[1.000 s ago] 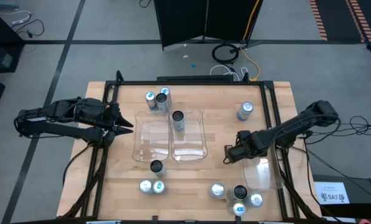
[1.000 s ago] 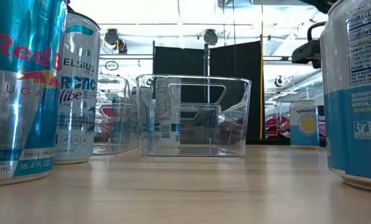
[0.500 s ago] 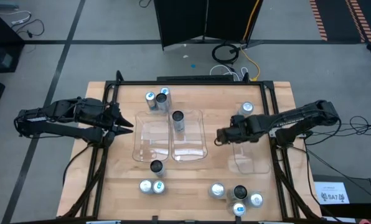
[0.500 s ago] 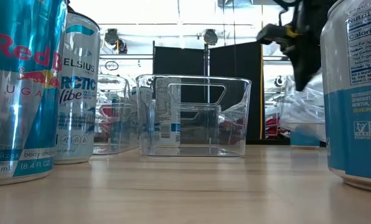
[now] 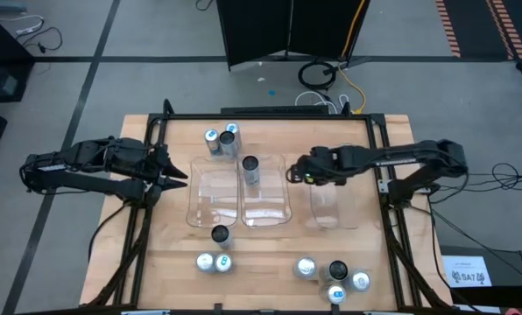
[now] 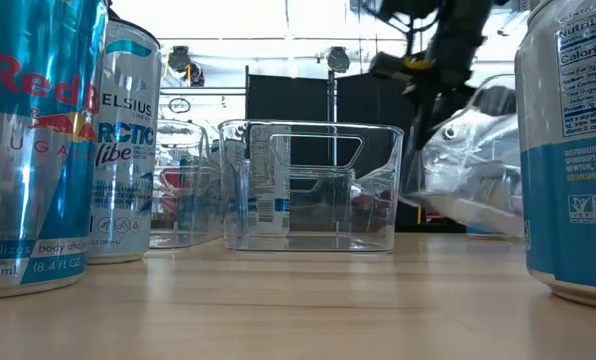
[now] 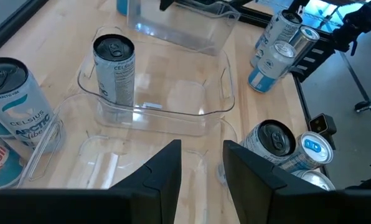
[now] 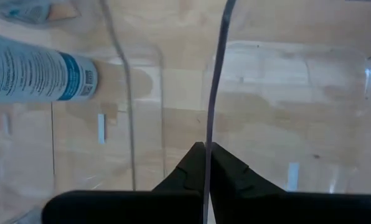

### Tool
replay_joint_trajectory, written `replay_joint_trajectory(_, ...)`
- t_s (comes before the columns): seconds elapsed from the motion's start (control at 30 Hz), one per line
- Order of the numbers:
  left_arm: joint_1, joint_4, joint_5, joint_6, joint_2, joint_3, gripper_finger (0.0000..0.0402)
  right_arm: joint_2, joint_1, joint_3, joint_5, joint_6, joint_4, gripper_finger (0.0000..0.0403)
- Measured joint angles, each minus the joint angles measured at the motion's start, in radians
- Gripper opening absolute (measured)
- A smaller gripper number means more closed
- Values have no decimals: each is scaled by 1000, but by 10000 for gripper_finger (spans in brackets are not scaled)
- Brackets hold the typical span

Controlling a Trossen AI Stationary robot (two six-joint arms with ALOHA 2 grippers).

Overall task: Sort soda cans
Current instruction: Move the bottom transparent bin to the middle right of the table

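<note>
1. Now my right hand (image 5: 298, 173), clamped on a clear tray's (image 5: 326, 208) wall, has carried it from the bench (image 5: 270, 254) edge alongside the middle tray (image 5: 265, 214).
2. Left hand (image 5: 180, 178) waits, fingers apart.
3. Black-topped can (image 5: 250, 168) stands just beside my right hand; other cans (image 5: 335, 280) both behind and in front of it, unsorted.

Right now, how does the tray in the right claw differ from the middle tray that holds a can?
The carried tray is gripped by its wall in the right claw and hangs tilted in the low view; the middle tray sits flat on the table. The carried tray holds nothing; the middle tray holds one dark-topped can. Both are clear rectangular plastic.
</note>
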Motion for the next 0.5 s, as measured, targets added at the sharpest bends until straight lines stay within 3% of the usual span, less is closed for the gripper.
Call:
replay_joint_trajectory(0.27, 0, 0, 0, 5, 0, 0, 128, 188, -77, 188, -13, -121, -96, 0)
replay_joint_trajectory(0.5, 0, -1, 0, -1, 0, 0, 128, 252, -122, 200, -68, -112, -89, 2)
